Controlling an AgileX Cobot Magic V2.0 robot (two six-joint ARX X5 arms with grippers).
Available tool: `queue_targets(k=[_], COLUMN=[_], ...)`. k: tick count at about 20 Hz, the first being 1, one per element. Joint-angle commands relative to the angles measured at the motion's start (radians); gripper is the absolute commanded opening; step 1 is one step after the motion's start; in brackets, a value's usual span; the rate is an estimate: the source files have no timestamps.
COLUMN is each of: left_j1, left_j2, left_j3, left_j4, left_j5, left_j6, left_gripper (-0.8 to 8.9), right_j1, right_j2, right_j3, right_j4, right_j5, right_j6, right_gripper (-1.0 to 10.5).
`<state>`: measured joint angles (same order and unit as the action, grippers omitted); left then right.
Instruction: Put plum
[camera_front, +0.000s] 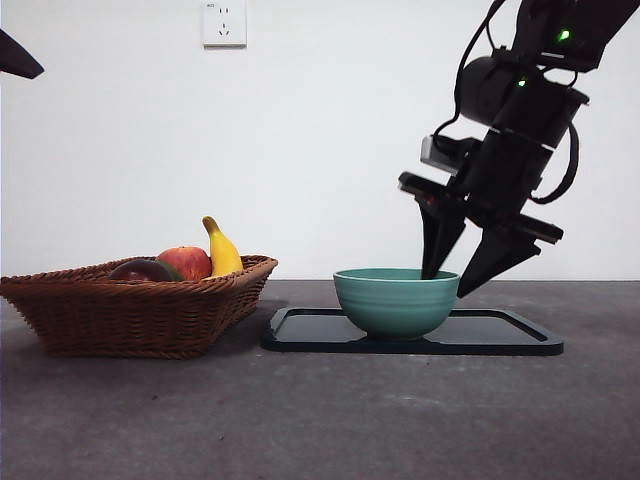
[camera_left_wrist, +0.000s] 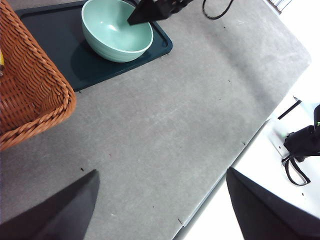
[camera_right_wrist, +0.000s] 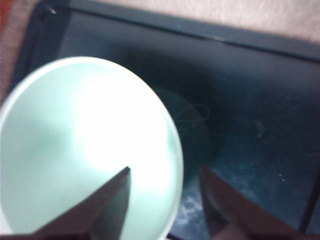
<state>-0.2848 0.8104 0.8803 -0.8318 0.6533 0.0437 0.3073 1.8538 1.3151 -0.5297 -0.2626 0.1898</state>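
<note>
While nestled in the wicker basket (camera_front: 130, 310) at left, beside apple (camera_front: 187, 262) and banana (camera_front: 222, 250): plum (camera_front: 143, 270), probably smooth, firm, slippery; best pinched across its middle. Further right, straddling the green bowl's (camera_front: 395, 300) rim: right gripper (camera_front: 468, 270), partly open and closing, empty.

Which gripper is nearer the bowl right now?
Right. The right gripper straddles the rim of the bowl, one jaw inside and one outside. The left gripper hangs over bare table, well away from it.
</note>
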Motion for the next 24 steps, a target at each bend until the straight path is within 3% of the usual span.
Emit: queue_targets(k=[1, 9, 15, 24], left_j1=[-0.003, -0.003, -0.003, -0.003], left_j2=[0.006, 0.006, 0.006, 0.006], left_j3=[0.011, 0.011, 0.011, 0.011], left_j4=[0.008, 0.008, 0.008, 0.008], left_j5=[0.003, 0.003, 0.003, 0.003], left_j6=[0.019, 0.016, 0.016, 0.017], left_gripper=[4.04, 4.04, 4.04, 4.04], right_j1=[0.011, 0.011, 0.011, 0.071], right_j2=[0.018, 0.005, -0.136, -0.444], right_j3=[0.021, 0.023, 0.024, 0.022], right_j4=[0.028, 0.032, 0.014, -0.254], right_j5=[0.029, 0.055, 0.054, 0.047], right_j6=[-0.014, -0.014, -0.022, -0.079], right_gripper=[0.5, 0.1, 0.1, 0.1])
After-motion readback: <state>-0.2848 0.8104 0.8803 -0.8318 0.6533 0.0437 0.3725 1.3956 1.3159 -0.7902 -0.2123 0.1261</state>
